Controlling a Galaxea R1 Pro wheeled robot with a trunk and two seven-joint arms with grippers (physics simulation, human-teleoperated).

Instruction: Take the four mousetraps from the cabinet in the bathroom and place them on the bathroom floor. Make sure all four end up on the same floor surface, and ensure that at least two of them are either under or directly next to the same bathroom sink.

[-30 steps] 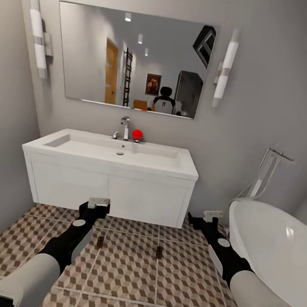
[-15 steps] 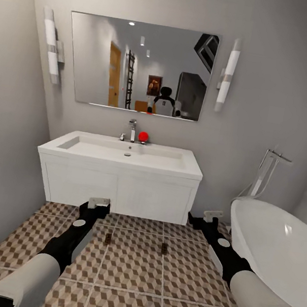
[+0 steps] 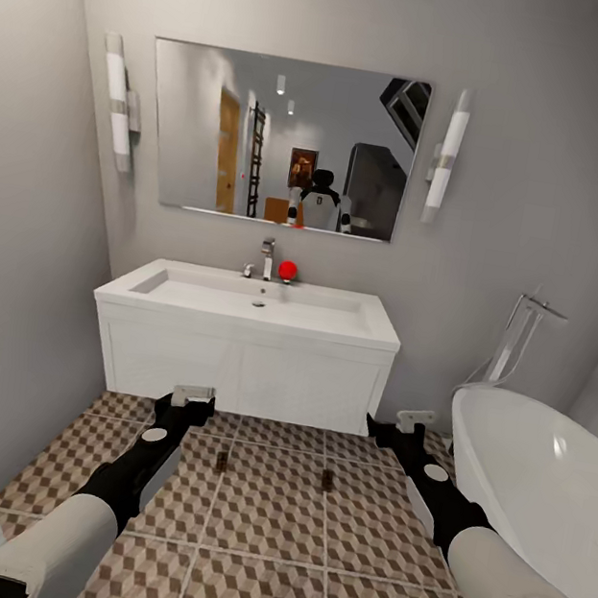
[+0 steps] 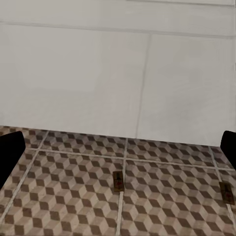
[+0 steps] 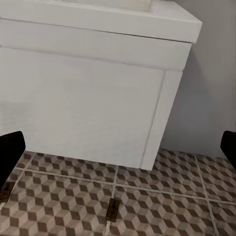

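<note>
Left pincer (image 3: 193, 396) open, empty | right pincer (image 3: 412, 421) open, empty | two mousetraps (image 3: 222, 462) (image 3: 327, 480) before sink (image 3: 257, 303)

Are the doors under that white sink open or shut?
Shut. Both doors of the vanity under the sink sit flush, with only a thin seam between them in the left wrist view.
</note>
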